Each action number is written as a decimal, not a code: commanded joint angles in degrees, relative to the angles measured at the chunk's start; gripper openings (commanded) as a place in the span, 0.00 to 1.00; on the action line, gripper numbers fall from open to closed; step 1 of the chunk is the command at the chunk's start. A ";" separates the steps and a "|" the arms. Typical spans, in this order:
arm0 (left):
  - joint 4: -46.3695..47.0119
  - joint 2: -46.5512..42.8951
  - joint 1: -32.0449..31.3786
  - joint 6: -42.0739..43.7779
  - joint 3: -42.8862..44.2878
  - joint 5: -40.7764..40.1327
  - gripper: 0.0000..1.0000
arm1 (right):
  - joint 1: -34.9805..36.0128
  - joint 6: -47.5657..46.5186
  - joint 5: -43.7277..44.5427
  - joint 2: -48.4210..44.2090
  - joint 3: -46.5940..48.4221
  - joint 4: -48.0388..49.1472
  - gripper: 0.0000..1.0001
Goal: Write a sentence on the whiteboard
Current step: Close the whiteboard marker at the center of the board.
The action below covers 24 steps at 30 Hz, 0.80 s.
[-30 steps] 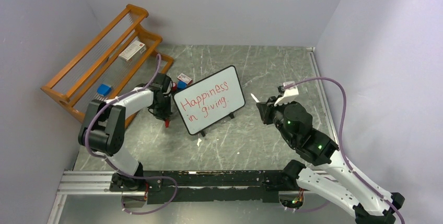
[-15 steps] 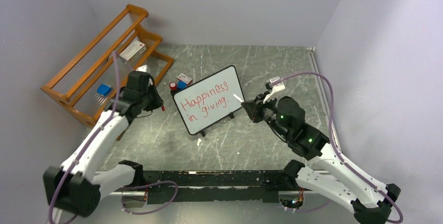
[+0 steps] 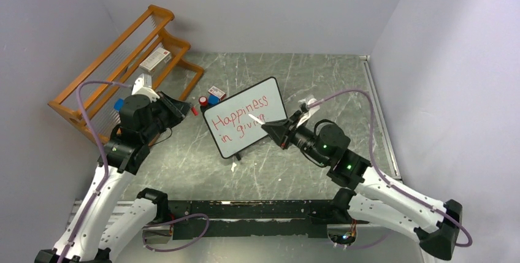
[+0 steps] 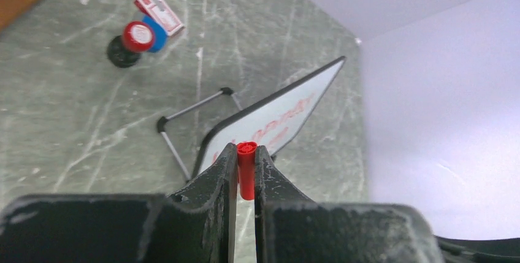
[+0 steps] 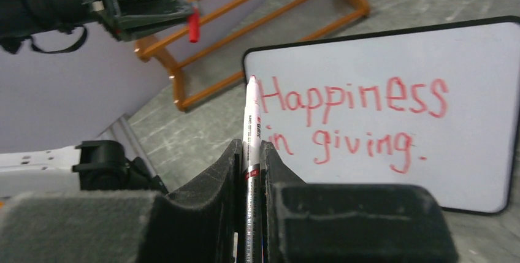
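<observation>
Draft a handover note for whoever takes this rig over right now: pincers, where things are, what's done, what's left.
Left pincer: shut on the red cap, held above the table left of the whiteboard.
Right pincer: shut on the marker, tip over the whiteboard; contact unclear.
Whiteboard: standing mid-table, facing the arms.
Done: the sentence "Happiness in giving." is written, full stop included.
To do: probably recap the marker and set it down.
</observation>
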 commanded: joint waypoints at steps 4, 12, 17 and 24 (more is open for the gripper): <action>19.18 -3.38 0.06 -14.32 -8.83 8.42 0.05 | 11.55 -3.91 9.42 4.07 -4.98 23.05 0.00; 28.38 -4.88 -0.63 -23.25 -12.69 9.23 0.05 | 16.85 -9.48 14.86 11.64 -5.75 35.16 0.00; 31.72 -5.79 -0.74 -27.39 -15.26 11.17 0.05 | 18.17 -10.74 17.31 15.51 -5.92 39.95 0.00; 34.41 -5.55 -1.00 -30.37 -16.53 14.31 0.05 | 19.91 -13.96 20.34 20.21 -6.19 47.40 0.00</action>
